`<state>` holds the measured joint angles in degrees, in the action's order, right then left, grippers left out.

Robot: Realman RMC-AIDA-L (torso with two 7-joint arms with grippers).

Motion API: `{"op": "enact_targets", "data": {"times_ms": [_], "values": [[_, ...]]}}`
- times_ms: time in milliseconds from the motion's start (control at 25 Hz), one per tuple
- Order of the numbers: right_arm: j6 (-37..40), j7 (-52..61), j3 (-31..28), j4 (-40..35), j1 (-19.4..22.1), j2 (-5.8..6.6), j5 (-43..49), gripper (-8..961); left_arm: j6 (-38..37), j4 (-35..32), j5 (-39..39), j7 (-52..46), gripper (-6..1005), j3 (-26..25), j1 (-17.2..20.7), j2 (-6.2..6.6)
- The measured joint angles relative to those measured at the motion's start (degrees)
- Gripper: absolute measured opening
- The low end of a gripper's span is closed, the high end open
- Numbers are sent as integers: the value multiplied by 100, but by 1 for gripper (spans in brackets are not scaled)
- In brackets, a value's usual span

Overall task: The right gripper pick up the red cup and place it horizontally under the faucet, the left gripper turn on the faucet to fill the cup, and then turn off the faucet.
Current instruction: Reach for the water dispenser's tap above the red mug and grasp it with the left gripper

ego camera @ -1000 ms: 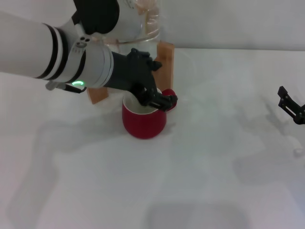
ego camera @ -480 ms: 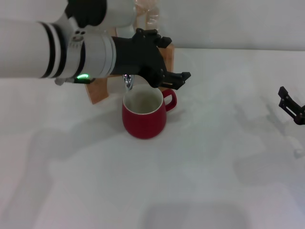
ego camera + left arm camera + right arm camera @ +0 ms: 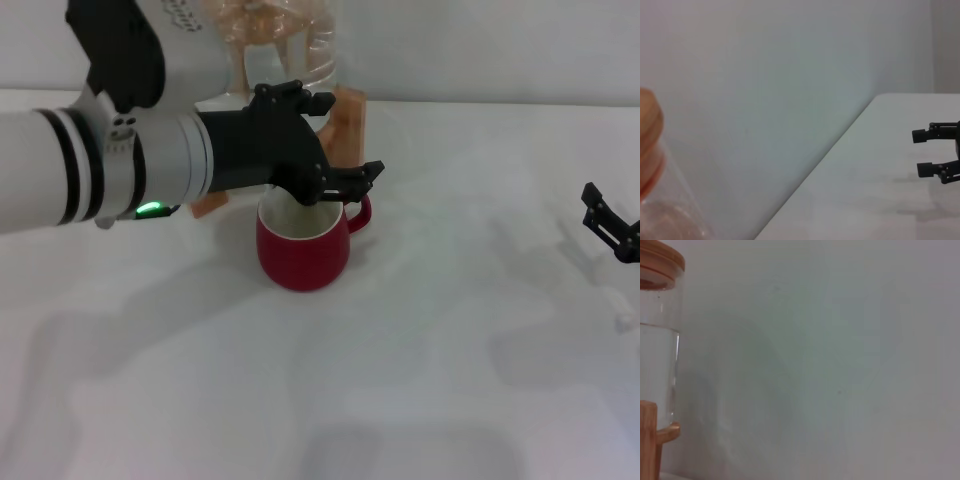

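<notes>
One red cup stands upright on the white table, a little left of centre in the head view, handle pointing to the frame's right, cream inside showing. Neither wrist view shows it at all. Right over its rim hangs the left gripper, black fingers spread and holding nothing, tips reaching past the rim toward the handle. It covers the spot above the cup, so the faucet itself can't be made out here. Behind the claw, upper centre of the frame, rises one clear water jug in one wooden stand. The right wrist view adds what the head view cuts off: the jug's wooden lid at the upper left. The right gripper sits well apart at the right edge. In the left wrist view it shows at the right edge, with its fingers apart and nothing between them.
</notes>
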<state>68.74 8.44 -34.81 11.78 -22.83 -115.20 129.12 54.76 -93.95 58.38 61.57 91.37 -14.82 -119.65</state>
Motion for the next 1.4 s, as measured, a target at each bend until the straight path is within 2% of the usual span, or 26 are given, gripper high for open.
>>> {"op": "enact_targets", "data": {"times_ms": [320, 640, 1400], "values": [[-1, 5, 23, 12, 26, -3, 17, 862, -547, -149, 144, 10, 885, 330, 533, 2], [-1, 8, 36, 18, 31, -3, 17, 861, -1151, -77, 198, 12, 886, 730, 868, 13], [-1, 9, 50, 0, 42, -3, 25, 862, -1285, -96, 218, 13, 885, 896, 1188, 12]]}}
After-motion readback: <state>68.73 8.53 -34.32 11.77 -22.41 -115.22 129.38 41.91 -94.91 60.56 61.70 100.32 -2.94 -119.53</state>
